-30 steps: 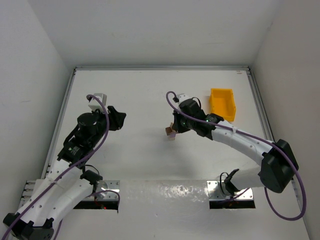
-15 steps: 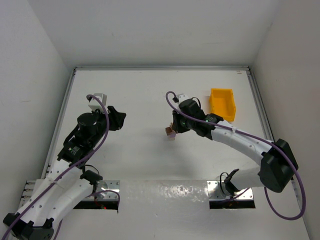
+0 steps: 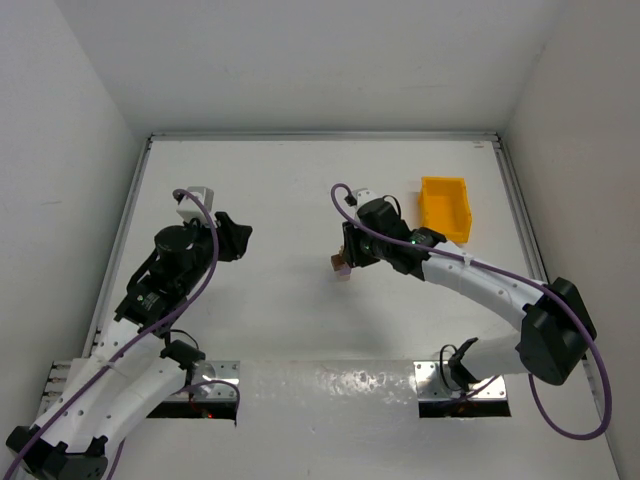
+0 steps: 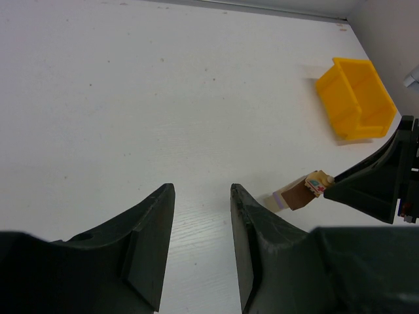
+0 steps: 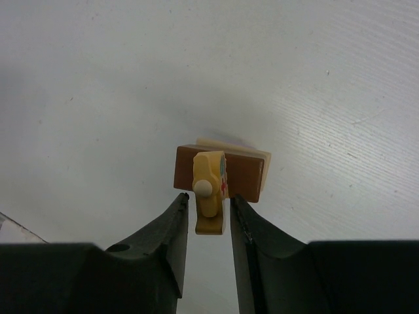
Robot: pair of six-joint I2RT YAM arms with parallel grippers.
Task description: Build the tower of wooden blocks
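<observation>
Stacking order explains the layout: a pale base block lies near the table's centre, a lilac block rests on it with the dark reddish-brown block above, and a small tan pegged block tops your wood block tower. Your right gripper straddles that top block, jaws a sliver clear of its sides and seemingly gripping nothing. Your left gripper hangs at nine o'clock of the tower, jaws apart and empty. The yellow bin sits at two o'clock.

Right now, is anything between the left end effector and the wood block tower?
Nothing visible: only bare table lies between the left end effector and the wood block tower. The right end effector is on the tower's far side, flanking its top.
</observation>
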